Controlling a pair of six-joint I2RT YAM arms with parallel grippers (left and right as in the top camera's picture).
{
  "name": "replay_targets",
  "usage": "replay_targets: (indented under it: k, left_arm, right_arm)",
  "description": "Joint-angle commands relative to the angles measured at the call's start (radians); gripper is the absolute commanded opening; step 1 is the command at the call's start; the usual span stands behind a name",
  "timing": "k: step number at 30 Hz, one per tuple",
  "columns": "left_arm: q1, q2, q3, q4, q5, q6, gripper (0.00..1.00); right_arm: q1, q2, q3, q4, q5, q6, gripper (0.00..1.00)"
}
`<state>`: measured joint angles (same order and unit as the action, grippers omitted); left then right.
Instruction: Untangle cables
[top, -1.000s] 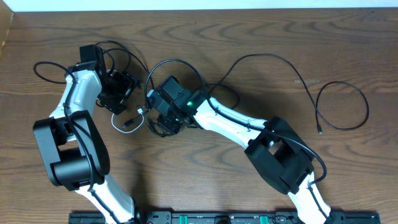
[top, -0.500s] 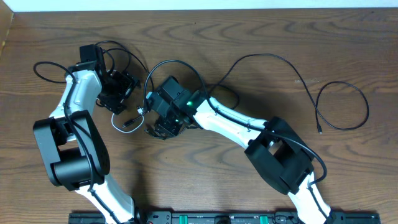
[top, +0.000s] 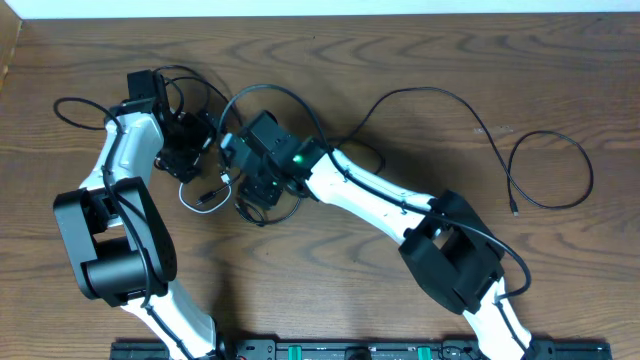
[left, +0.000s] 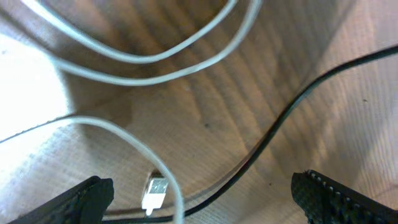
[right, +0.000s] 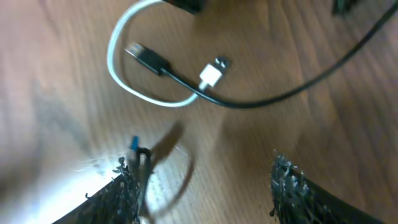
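Wood-grain counter (top: 400, 50), seen from above and from both wrists. Left end effector (left: 199, 186): fingers spread wide and empty, poised over the white cable (left: 143, 59) and its plug (left: 155, 191); a black cable (left: 280, 124) crosses the counter beneath. Right end effector (right: 202, 180): fingers apart, gripping nothing, above a loop of the white cable, a white plug (right: 211, 76) and a black plug (right: 149, 59). Overhead, this tangle lies between the two wrists, partly hidden by the right wrist housing (top: 270, 150). One long black cable (top: 425, 90) runs rightward into a loose loop, well apart from both arms. A dark rail (top: 350, 350) lines the near edge.
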<state>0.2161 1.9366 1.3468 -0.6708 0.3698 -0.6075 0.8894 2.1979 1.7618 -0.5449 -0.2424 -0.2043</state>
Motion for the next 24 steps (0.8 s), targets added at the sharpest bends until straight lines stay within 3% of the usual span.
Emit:
replay_targets:
  k: [1,6,13,15,17,19,20,24]
  left_arm:
    - [0.006,0.009,-0.001,0.008,0.05,0.062,0.99]
    - [0.006,0.009,-0.001,0.006,0.049,0.074,0.99]
    - [0.005,0.009,-0.001,0.007,0.049,0.076,0.99]
    - [0.005,0.009,-0.001,0.006,0.049,0.076,0.99]
    - [0.005,0.009,-0.001,0.006,0.049,0.076,0.99]
    - [0.005,0.009,-0.001,0.006,0.05,0.076,0.99]
    - [0.005,0.008,-0.001,0.006,0.065,0.076,0.99]
    - [0.008,-0.004,0.009,0.007,0.204,0.17,0.99]
  right_arm:
    - [0.003,-0.032,0.027,-0.045,-0.071,-0.042,0.7]
    - [0.011,-0.025,0.016,-0.148,-0.156,-0.156,0.71]
    - [0.035,0.056,0.015,-0.15,-0.101,-0.16,0.59]
    - [0.034,0.081,0.015,-0.146,-0.073,-0.16,0.52]
    - [0.033,0.092,0.015,-0.143,-0.07,-0.159,0.39]
    - [0.028,0.091,0.016,-0.137,-0.07,-0.159,0.17]
    - [0.024,0.087,0.02,-0.135,-0.07,-0.156,0.01]
    - [-0.014,0.062,0.055,-0.137,-0.105,-0.056,0.01]
